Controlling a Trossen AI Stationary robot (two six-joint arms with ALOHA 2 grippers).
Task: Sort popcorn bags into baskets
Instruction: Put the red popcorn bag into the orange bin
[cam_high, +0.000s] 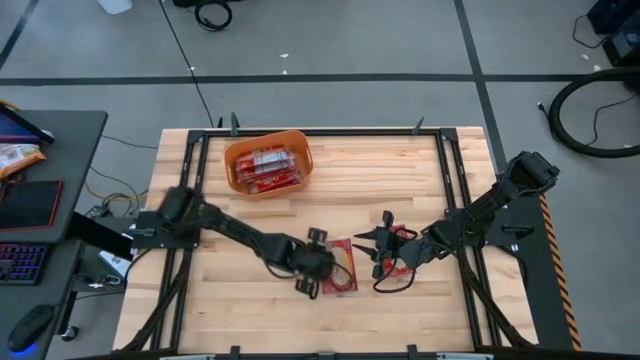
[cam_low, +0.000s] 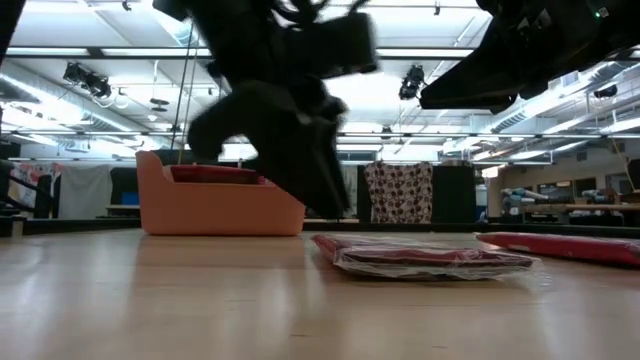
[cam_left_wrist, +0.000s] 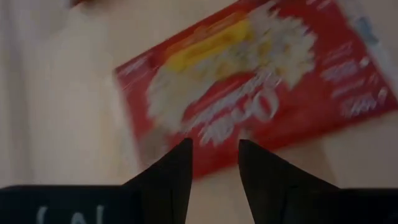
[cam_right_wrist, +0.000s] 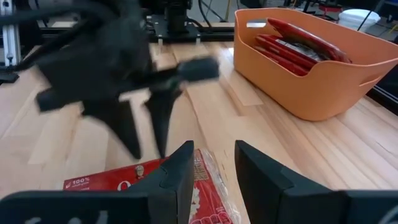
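Two red popcorn bags lie flat on the table. One (cam_high: 342, 270) (cam_low: 430, 258) fills the left wrist view (cam_left_wrist: 249, 87). My left gripper (cam_high: 318, 268) (cam_left_wrist: 214, 149) hangs open just above that bag's near-left end, fingers pointing down; the right wrist view shows it as a blur (cam_right_wrist: 144, 127). The second bag (cam_high: 402, 246) (cam_low: 565, 245) lies under my right gripper (cam_high: 378, 243) (cam_right_wrist: 214, 152), which is part open and well above the table, pointing toward the table's left. A bag (cam_right_wrist: 137, 180) also shows before its fingers. The orange tub (cam_high: 236, 160) (cam_right_wrist: 311, 93) holds several bags (cam_high: 270, 168).
The tub stands at the far side of the table, left of centre (cam_low: 215, 210). Black frame rails (cam_high: 190, 180) run along the table's edges. Bare wood lies between the tub and the two loose bags. A desk with a keyboard (cam_high: 20, 265) stands left of the table.
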